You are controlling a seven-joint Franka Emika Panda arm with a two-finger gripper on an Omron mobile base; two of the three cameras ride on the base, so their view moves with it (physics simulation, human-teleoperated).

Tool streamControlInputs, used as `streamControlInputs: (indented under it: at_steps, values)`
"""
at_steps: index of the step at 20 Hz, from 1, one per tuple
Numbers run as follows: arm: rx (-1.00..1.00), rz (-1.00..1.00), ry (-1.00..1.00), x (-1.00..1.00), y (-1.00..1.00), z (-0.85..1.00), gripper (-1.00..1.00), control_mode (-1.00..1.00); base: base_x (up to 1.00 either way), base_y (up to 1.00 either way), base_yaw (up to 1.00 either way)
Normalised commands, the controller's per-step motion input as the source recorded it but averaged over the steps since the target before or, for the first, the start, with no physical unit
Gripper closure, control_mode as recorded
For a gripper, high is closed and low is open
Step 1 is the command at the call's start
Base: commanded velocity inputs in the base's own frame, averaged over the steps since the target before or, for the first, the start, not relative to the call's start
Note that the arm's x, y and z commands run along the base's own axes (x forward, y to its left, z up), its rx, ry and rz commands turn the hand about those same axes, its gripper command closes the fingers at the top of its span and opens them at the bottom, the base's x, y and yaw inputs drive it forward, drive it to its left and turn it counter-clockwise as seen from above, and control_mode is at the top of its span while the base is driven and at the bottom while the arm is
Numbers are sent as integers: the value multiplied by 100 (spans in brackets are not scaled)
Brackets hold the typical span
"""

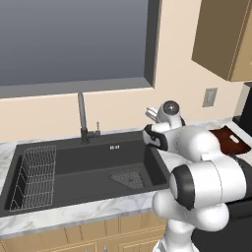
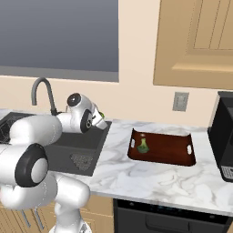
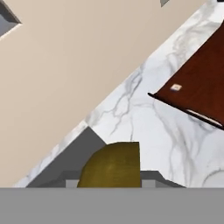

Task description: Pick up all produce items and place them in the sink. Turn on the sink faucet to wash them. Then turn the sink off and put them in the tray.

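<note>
From the left base view we see the large matte black basin sink (image 1: 74, 170) with its wire rack (image 1: 34, 178), the tall thin dark faucet (image 1: 82, 118) behind it, and the dark reddish-brown tray (image 1: 231, 140) beyond the arm.

From the right, the gripper (image 2: 101, 119) hangs over the sink's far right corner with something green at its tip; a dark green broccoli floret (image 2: 143, 146) lies in the tray.

Through the hand camera, the small round lime-green fruit (image 3: 113, 165) sits clamped between the fingers, above the white marble counter (image 3: 144, 122).
</note>
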Motion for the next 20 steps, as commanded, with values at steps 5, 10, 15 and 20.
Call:
streamControlInputs:
  at_steps: [5, 10, 15, 20]
  values:
    - [3, -10, 0, -13, -49, 24, 100, -100, 0, 0, 0]
    - [5, -11, 0, -13, -54, 18, 100, -100, 0, 0, 0]
    - [4, -12, 0, -7, -52, 9, 100, -100, 0, 0, 0]
    - [3, -12, 0, -2, -47, 1, 100, -100, 0, 0, 0]
